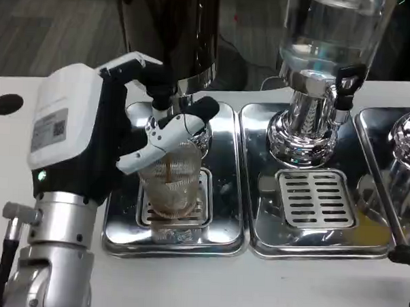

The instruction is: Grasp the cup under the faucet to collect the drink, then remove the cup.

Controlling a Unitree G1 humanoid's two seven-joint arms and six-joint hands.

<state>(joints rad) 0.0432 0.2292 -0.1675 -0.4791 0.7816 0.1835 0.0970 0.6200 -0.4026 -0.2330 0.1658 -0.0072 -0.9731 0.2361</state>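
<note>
A clear ribbed cup (171, 186) with brown drink inside stands upright, mouth upward, below the left hand (104, 132) under the faucet (168, 101).

we see the left hand (107, 132) with a broad white back shell, rounded at the corners, bearing a pale label with a small square code and lines of print (too small for us to read). beneath the shell the palm and side are black, with a small green light near the wrist. the fingers (161, 134) mix white segments with black ones. the left forearm (51, 255) is a silver cylinder with ringed bands, a stubby metal plug and a thin black cable at its side.
</note>
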